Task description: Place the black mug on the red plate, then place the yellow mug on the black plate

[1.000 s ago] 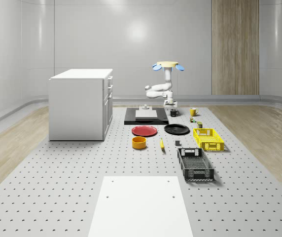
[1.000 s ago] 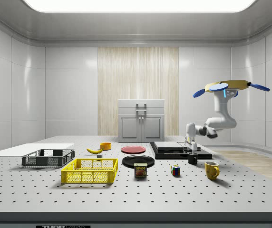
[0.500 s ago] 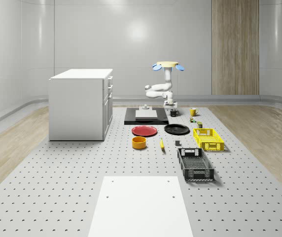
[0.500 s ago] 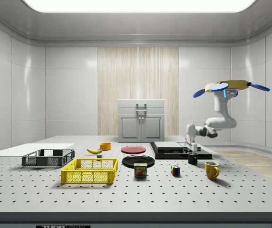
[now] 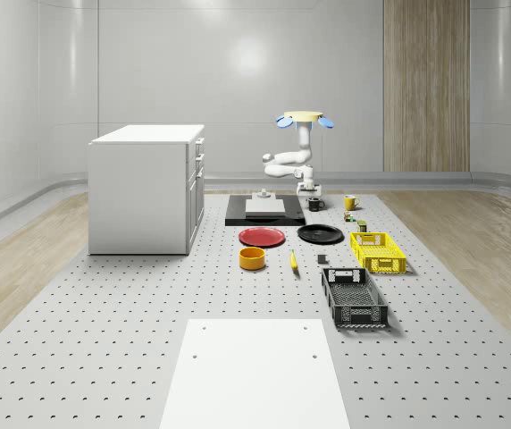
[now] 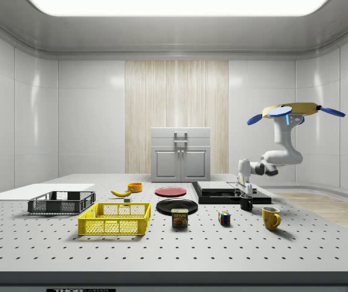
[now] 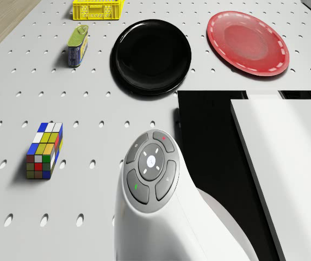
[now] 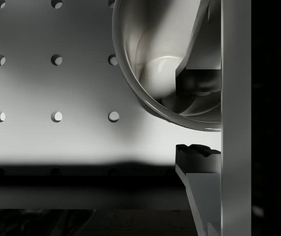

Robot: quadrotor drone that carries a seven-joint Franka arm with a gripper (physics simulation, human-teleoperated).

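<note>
White perforated tabletop (image 6: 180, 243) stretched under the drone (image 6: 295, 110), which hovered past its far end. Its gripper (image 6: 245, 193) straddled the black mug (image 6: 246, 204) rim, one finger (image 8: 189, 73) inside, one outside; whether clamped, I cannot tell.

Drone (image 6: 297, 109): flat yellow body, blue rotors. Arm (image 6: 278, 152): glossy white, rounded joints. Wrist cap (image 7: 150, 173): grey button ring, red and green dots.

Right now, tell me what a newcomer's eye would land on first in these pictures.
The drone hovering above the table's far end, its white arm bent down so the gripper sits at the black mug. Next, the red plate and black plate side by side mid-table, with the yellow mug nearby.
</note>
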